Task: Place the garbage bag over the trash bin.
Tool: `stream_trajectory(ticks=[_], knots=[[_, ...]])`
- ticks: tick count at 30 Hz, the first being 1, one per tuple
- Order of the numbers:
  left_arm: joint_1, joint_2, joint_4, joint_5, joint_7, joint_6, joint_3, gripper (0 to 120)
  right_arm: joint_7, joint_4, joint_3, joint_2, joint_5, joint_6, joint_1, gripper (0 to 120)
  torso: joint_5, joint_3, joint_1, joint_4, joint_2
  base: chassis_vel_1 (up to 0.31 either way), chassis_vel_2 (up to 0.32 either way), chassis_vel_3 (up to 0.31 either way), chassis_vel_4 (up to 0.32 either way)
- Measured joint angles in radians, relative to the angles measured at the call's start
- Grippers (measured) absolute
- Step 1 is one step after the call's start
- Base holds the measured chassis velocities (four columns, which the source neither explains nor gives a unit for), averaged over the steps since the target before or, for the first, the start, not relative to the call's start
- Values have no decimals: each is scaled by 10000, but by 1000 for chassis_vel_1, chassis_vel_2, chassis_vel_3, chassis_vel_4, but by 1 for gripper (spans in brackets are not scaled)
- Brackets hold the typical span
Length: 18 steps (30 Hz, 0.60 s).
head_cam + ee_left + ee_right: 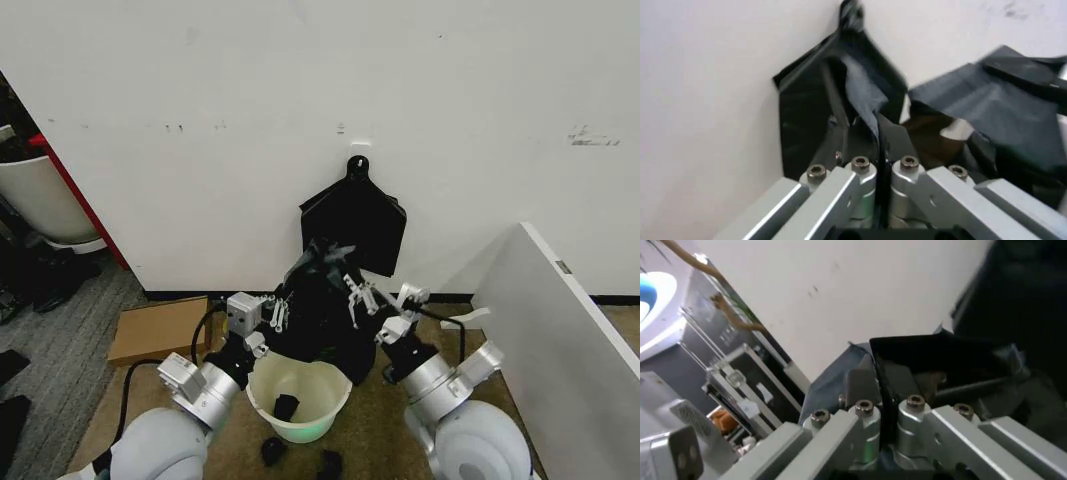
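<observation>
The white trash bin (298,392) stands on the floor between my two arms, its mouth open and uncovered. Above and behind it hangs the black garbage bag (322,318), bunched and rumpled, reaching down to the bin's far rim. My left gripper (277,312) is shut on the bag's left edge; in the left wrist view the left gripper (877,131) pinches a thin fold of the bag (1013,112). My right gripper (360,296) is shut on the bag's right edge; in the right wrist view the right gripper (881,382) clamps a glossy flap of the bag (933,356).
A flat black bundle (355,218) with a loop handle hangs on the wall behind. Small black scraps (272,450) lie by the bin, one inside it. A cardboard box (160,328) lies left, a white board (565,330) leans right, a white tub (40,195) far left.
</observation>
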Motion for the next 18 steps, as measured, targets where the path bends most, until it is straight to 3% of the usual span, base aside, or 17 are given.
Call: stream_trajectory(ticks=[12, 18], knots=[[144, -951, 1906, 684, -17, -680, 233, 0, -42, -933, -56, 50, -778, 458, -476, 0, 1, 0, 0, 0, 0, 0, 0, 0, 0], [88, -1216, 2283, 772, -55, -772, 299, 0, -95, -921, 199, -13, -919, 585, -775, 0, 3, 0, 0, 0, 0, 0, 0, 0, 0]])
